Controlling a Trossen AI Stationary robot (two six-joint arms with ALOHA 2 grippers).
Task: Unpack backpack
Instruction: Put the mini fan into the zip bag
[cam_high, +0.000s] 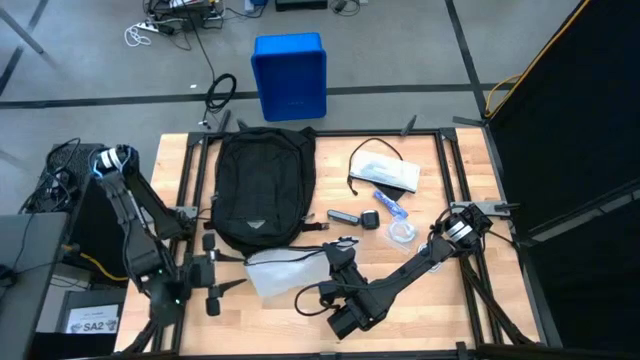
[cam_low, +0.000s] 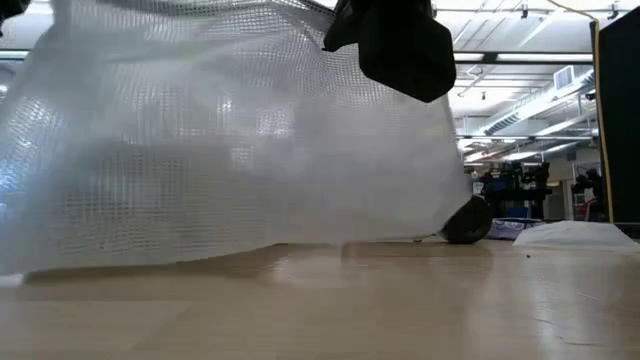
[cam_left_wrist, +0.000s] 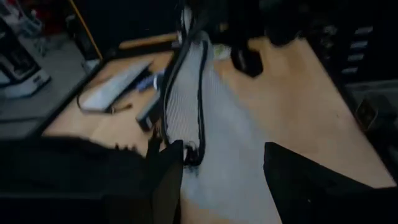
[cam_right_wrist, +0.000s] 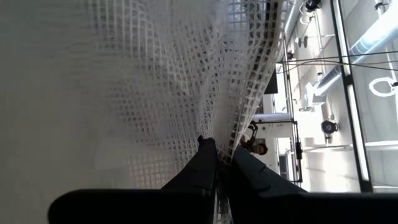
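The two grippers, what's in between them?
A white mesh pouch lies between the left gripper and the right gripper, just below the backpack. The high view shows this; the right gripper pinches its edge.

Mesh pouch (cam_low: 230, 140) fills low view, hiding backpack; small items beyond table blurred.
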